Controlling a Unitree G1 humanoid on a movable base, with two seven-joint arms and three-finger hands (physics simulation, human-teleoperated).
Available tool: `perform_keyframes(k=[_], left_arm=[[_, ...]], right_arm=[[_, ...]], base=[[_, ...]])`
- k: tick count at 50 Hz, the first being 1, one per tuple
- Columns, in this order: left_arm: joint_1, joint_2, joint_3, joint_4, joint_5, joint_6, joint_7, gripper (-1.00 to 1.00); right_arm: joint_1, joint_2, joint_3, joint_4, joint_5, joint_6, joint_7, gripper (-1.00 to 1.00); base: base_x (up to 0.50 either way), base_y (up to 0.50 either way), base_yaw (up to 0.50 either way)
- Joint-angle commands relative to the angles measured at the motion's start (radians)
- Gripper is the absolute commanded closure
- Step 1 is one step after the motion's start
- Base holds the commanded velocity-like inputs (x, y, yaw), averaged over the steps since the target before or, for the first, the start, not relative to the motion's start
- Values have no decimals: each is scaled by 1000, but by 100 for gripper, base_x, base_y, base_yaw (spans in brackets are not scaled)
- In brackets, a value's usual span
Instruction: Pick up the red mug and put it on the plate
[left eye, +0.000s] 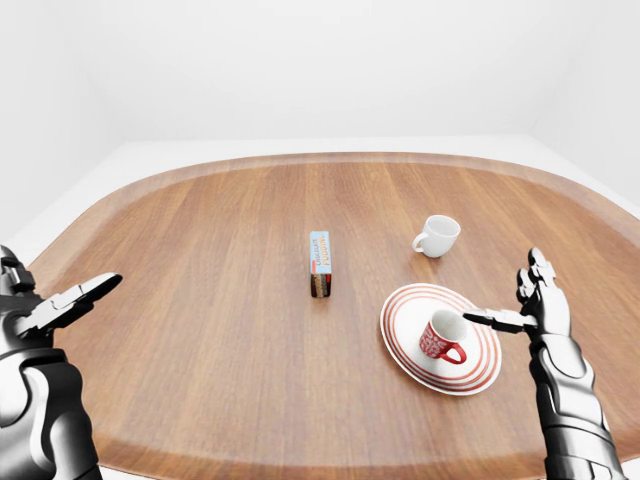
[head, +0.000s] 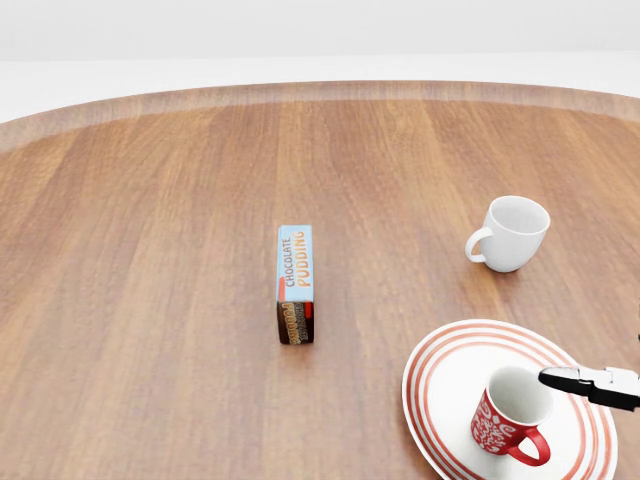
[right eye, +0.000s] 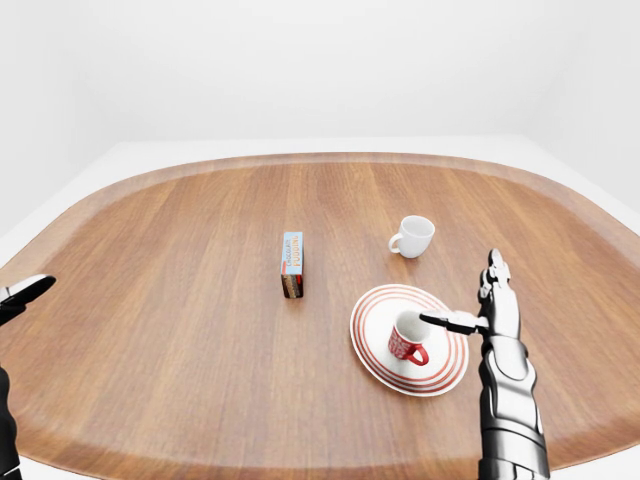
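The right hand (left eye: 535, 300) is spread open at the right of the left-eye view, fingers pointing up and one finger (head: 590, 382) sticking out sideways toward the red mug (head: 511, 417). It's got nothing in it. The fingertip sits just beside the mug's rim, and I honestly can't tell if it touches or not.

The red mug stands upright on the red-striped plate (head: 448, 375), near the plate's middle in the head view, with its handle poking toward the bottom right. The inside is white and there's a white pattern on the red outside.

Past the plate, toward the top of the head view, there's a plain white mug (head: 512, 233), upright too, handle to the left, well apart from the plate. Left of both is a chocolate pudding box (head: 296, 284) lying near the middle of the wooden table (head: 140, 260).

Way over on the left edge of the left-eye view, the left hand (left eye: 60, 303) hangs above the table edge with its fingers parted, also holding nothing, and nowhere near any of the stuff.
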Motion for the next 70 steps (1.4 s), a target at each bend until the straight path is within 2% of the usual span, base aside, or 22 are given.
perform_keyframes(k=[1,50,52,56,57,62,70], left_arm=[[0,0,1,0,0,0,-1,-100],[-1,2,-3,22,1,0,-6,-100],[-1,2,-3,22,1,0,-6,-100],[-2,2,-5,23,2,0,-5,-100],[-1,2,-5,21,2,0,-4,-100],[-2,2,-6,17,3,0,-2,-100],[-4,2,-6,16,3,0,0,-100]], right_arm=[[13,-2,-32,-53,33,0,-36,-100],[8,-5,-25,-30,37,0,-29,-100],[11,-6,-27,-47,40,0,-30,-100],[45,-4,-76,-260,65,0,-20,-100],[61,-8,-101,-370,85,55,-17,-100],[69,5,-163,-553,86,175,2,-100],[66,18,-206,-702,100,175,24,-100]], base=[[0,0,0],[0,0,0],[0,0,0],[0,0,0],[0,0,0],[0,0,0],[0,0,0]])
